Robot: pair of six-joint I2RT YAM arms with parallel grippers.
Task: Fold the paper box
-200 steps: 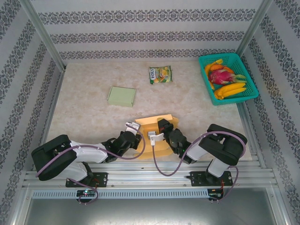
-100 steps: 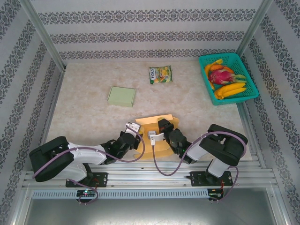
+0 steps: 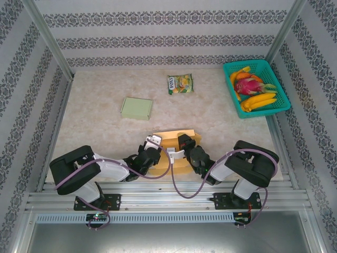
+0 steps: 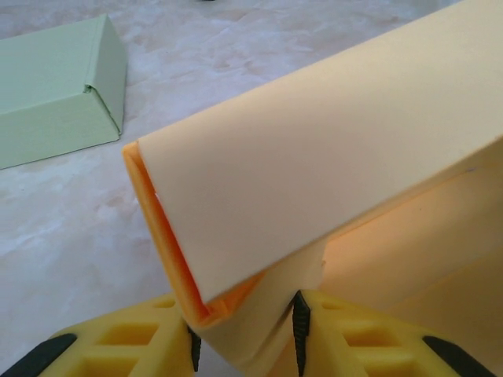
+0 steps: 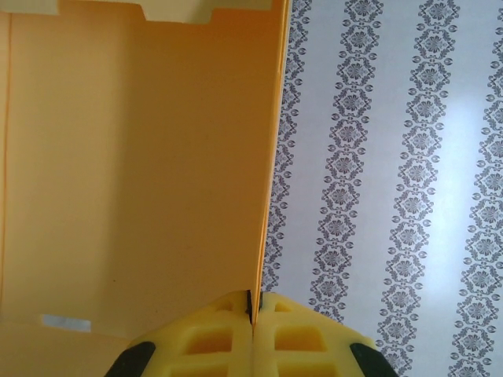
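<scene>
1. Left arm (image 3: 110, 167): white shells, black joints, bulky black shoulder.
2. Right arm (image 3: 221, 169): the same white-and-black build.
3. Purple cable (image 3: 184, 197) looping along each arm.
4. Fingers (image 4: 118, 345): yellow, lattice-ribbed, with thin black inner strips.

the light is bright, soft and even, and it falls from above. on the tabletop (image 3: 105, 137) the shadows are pale and short. in the left wrist view the paper box (image 4: 330, 149) is sharp at its corner but soft near the bottom edge. the wallpaper (image 5: 393, 157) looks slightly washed out.
</scene>
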